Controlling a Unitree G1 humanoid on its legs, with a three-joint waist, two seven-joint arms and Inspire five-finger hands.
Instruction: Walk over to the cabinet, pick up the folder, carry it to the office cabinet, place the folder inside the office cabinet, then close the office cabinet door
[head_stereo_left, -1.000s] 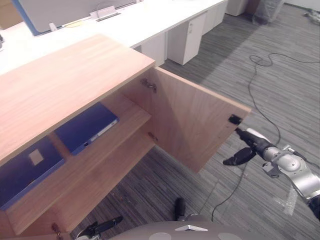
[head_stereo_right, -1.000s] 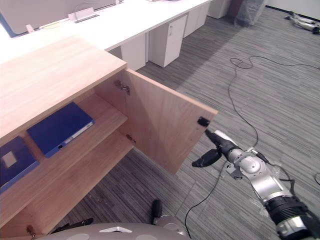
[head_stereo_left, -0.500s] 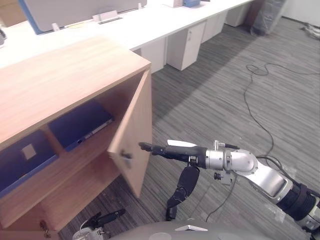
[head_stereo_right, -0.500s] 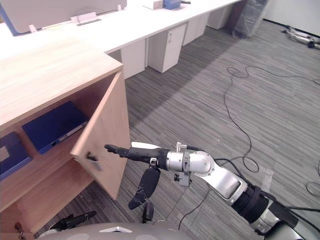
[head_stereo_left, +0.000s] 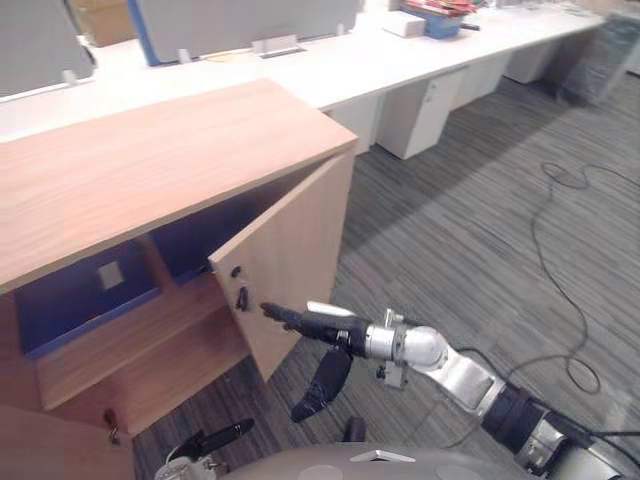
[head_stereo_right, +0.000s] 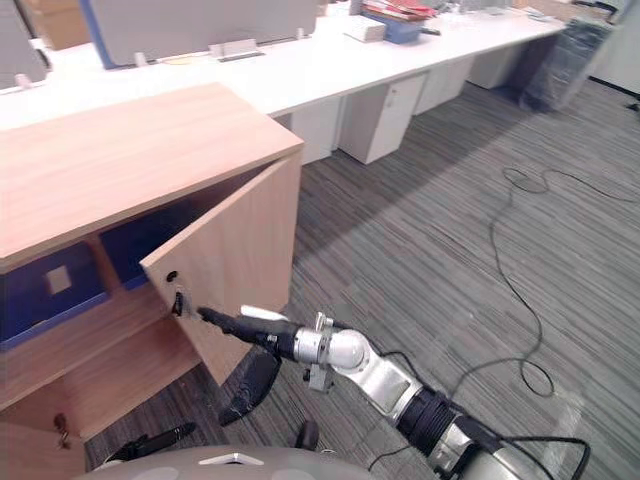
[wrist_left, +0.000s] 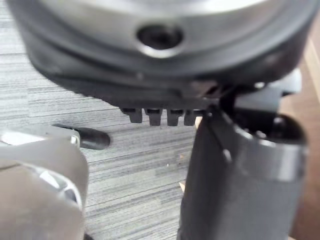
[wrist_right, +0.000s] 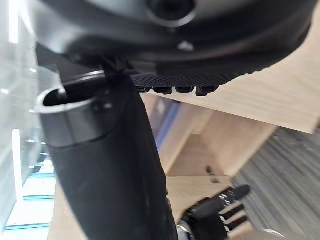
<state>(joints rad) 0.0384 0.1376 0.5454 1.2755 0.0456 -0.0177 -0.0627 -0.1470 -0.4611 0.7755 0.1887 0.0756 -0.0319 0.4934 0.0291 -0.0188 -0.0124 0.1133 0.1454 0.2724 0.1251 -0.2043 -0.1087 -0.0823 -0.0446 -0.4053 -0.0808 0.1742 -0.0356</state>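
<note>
The wooden office cabinet (head_stereo_left: 150, 160) stands at the left, and its right door (head_stereo_left: 290, 270) hangs a little ajar. My right hand (head_stereo_left: 300, 320) is open. Its straight fingers reach to the door's outer face beside the small dark handle (head_stereo_left: 241, 297), and the thumb hangs down. In the shade of the upper shelf lie two blue folders: one (head_stereo_left: 75, 300) with a white label at the left and a second (head_stereo_left: 195, 240) behind the door's edge. My left hand (head_stereo_left: 215, 440) stays low at the bottom, fingers relaxed, holding nothing.
A long white desk (head_stereo_left: 330, 65) with drawer units (head_stereo_left: 425, 115) beneath runs along the back. Grey striped carpet (head_stereo_left: 470, 240) spreads to the right of the cabinet. A wooden panel with a hinge (head_stereo_left: 110, 435) shows at the lower left.
The door has swung from wide open to a little ajar, with my right hand following its outer face leftward. The camera has shifted too.
</note>
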